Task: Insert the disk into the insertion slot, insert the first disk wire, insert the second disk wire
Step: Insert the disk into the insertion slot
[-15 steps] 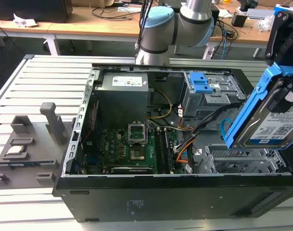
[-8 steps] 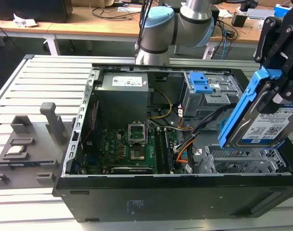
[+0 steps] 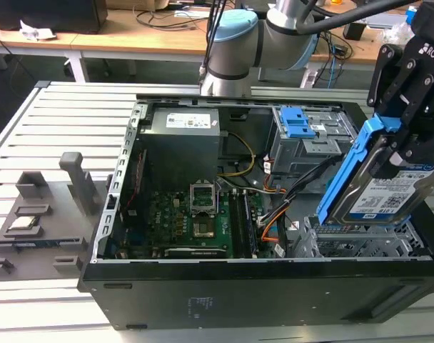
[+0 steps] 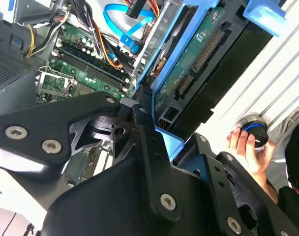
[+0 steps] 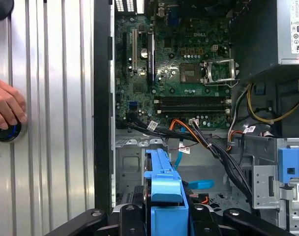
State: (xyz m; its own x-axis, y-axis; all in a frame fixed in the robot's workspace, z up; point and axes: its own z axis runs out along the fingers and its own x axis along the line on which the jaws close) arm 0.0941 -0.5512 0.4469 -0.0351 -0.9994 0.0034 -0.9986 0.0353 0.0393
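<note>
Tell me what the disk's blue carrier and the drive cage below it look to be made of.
The disk's blue carrier looks like moulded plastic: saturated blue, smooth, faintly glossy, with rounded edges. The drive cage looks like bare sheet metal, probably steel or aluminium: silvery, thin-walled, punched with rows of holes and slots.

My arm [image 3: 281,32] is silver-grey tubing with rounded joints, one of them capped in pale blue [image 3: 231,25]. Black cables [image 3: 345,18] run along it, up-arm from the gripper. The gripper [image 3: 401,136] is matt black, built from flat angular linkage bars, with white lettering on the housing just above the fingers. In the second wrist view, round silver screws [image 4: 51,145] stud those bars, and a bright metal edge lines the outermost one.
</note>
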